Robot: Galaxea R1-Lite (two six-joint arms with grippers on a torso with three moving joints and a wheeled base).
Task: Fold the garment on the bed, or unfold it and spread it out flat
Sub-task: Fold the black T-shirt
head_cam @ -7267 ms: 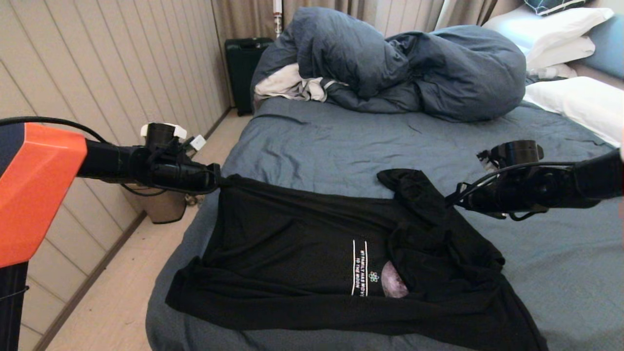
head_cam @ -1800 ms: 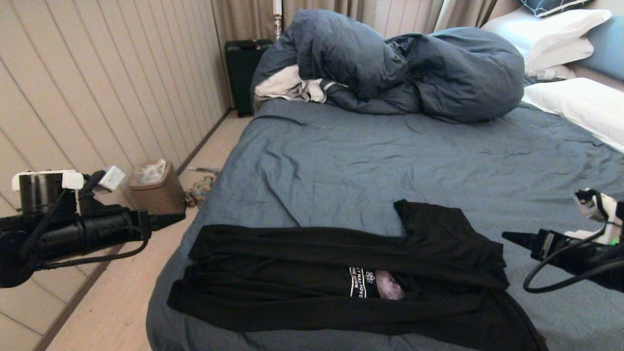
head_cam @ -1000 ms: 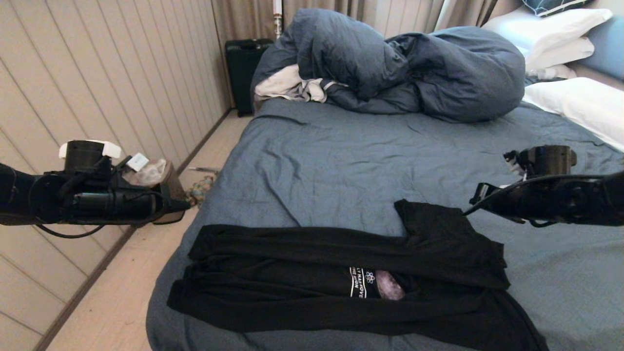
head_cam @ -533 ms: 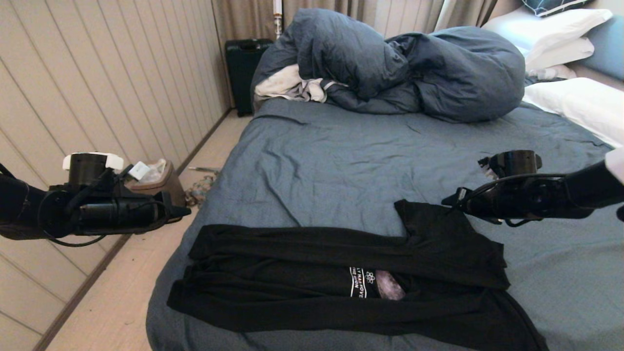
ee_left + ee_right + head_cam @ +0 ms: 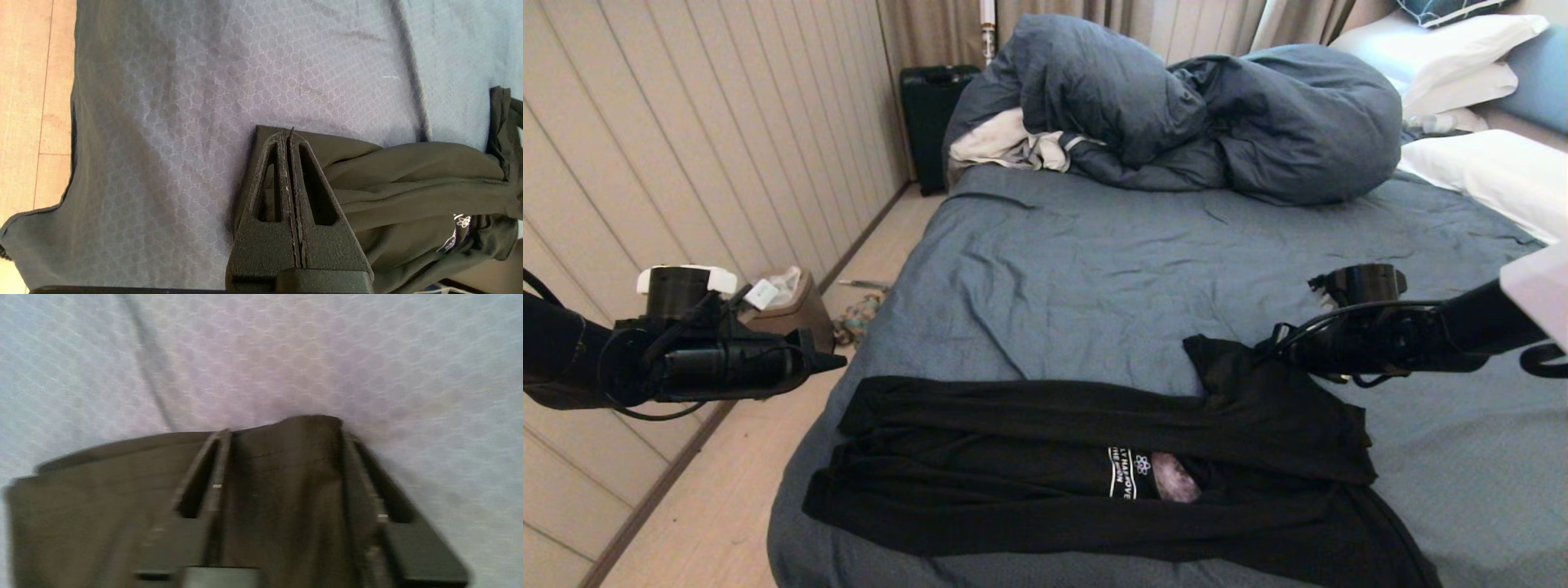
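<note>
Head view: right gripper (image 5: 1267,349), jaws parted, has dropped onto the sleeve of the garment (image 5: 1094,465) bunched on the bed (image 5: 1094,261), likely for another fold, while left gripper (image 5: 837,361) hovers shut.

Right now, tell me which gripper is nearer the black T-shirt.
Right. The right gripper is open over the black T-shirt at its raised far corner; the left gripper, shut, hangs beside the bed.

Head camera looks across the bed (image 5: 1094,261) from one side, while both wrist cameras peer close onto the garment (image 5: 1094,465), their shared ground.
</note>
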